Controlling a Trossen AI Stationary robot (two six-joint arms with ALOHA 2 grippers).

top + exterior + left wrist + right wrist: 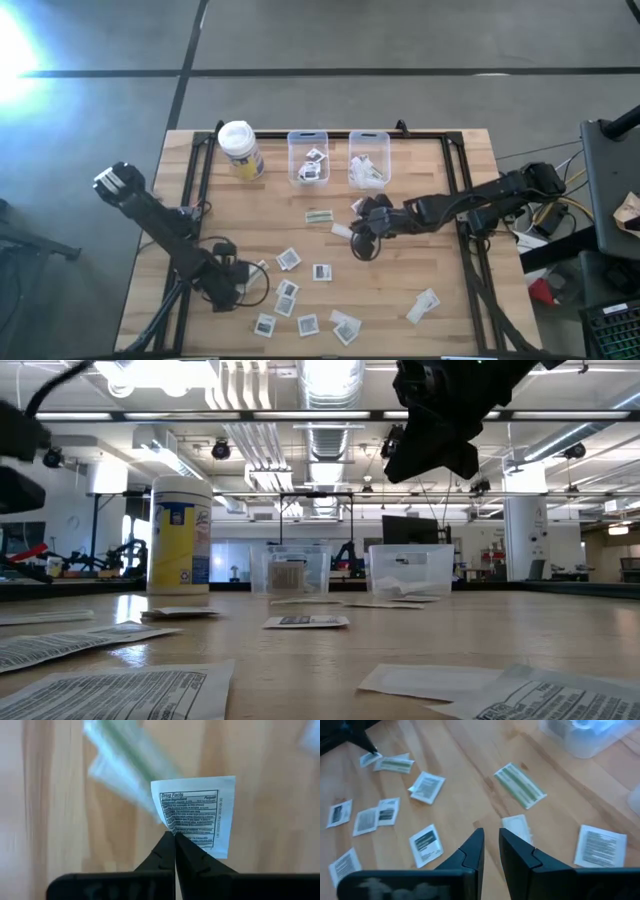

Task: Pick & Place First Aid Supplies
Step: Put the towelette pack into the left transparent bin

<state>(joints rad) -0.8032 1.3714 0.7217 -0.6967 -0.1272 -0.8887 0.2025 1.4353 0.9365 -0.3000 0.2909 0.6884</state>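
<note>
Several small white first aid packets lie flat on the near half of the wooden table, among them a square one [322,271], a greenish strip [320,215] and a narrow white strip [342,229]. My left gripper [252,268] is at the near left, shut on a square white packet printed "Drug Facts" [197,815]. My right gripper [360,240] hangs over the table's middle, raised well above it in the low view [435,440]. It is open by a narrow gap [491,837] and empty, with the white strip [517,827] lying just beyond its fingertips. My left gripper pinches the packet's edge near one corner [171,831] between its two fingertips. The packet stands out beyond the fingers with its printed face toward the wrist camera. The table shows blurred behind it, so it seems lifted clear.
Two clear plastic bins [308,155] [368,158] at the far middle hold some packets. A yellow container with a white lid [240,150] stands left of them. Two overlapping packets lie at the near right. Bare wood shows at the far left and right.
</note>
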